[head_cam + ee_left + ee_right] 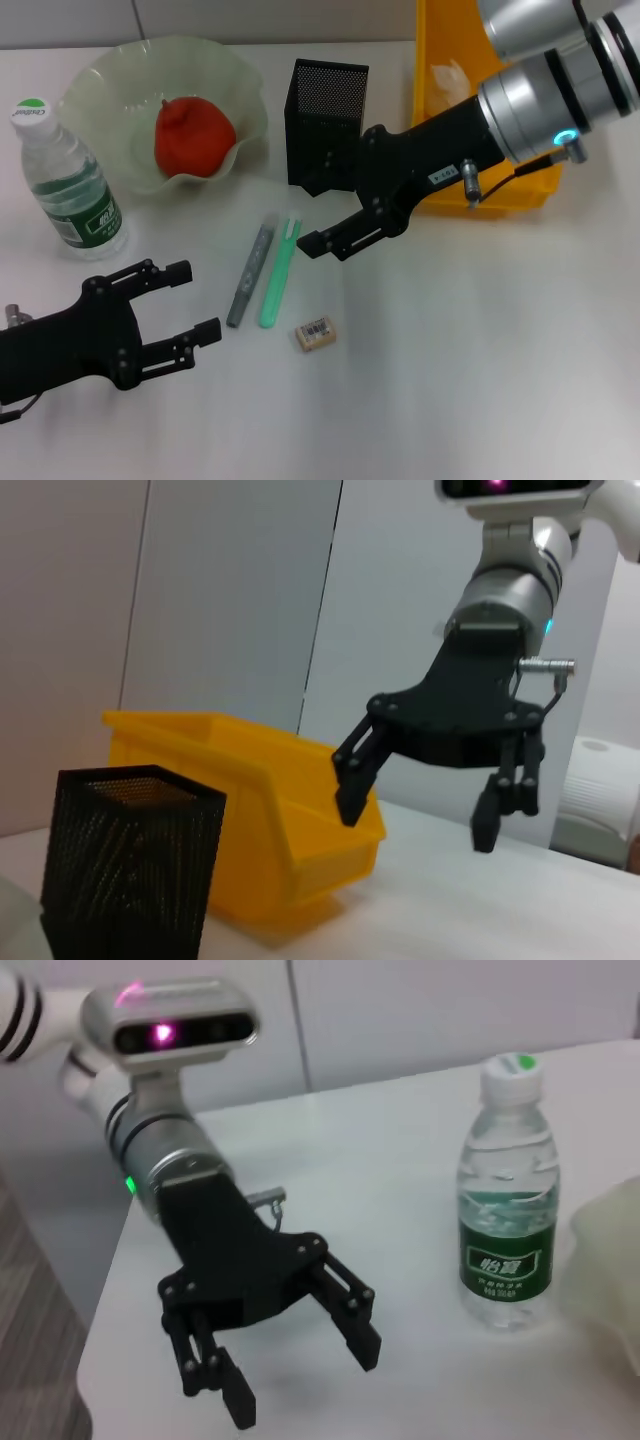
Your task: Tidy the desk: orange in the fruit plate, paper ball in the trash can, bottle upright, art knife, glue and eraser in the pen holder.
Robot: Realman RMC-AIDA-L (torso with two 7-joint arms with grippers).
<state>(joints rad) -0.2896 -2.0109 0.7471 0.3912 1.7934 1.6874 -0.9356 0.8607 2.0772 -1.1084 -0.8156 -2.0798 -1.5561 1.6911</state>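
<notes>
Head camera is looking steeply down on the white desk from above, taking in both arms and everything between. Left wrist camera is sitting low near the desk surface, facing across toward the pen holder, the trash can and the right gripper, all fairly near. Right wrist camera is sitting higher, facing the opposite way at the left gripper and the bottle. Both wrist views are overlapping the head view; each is showing the other arm.
</notes>
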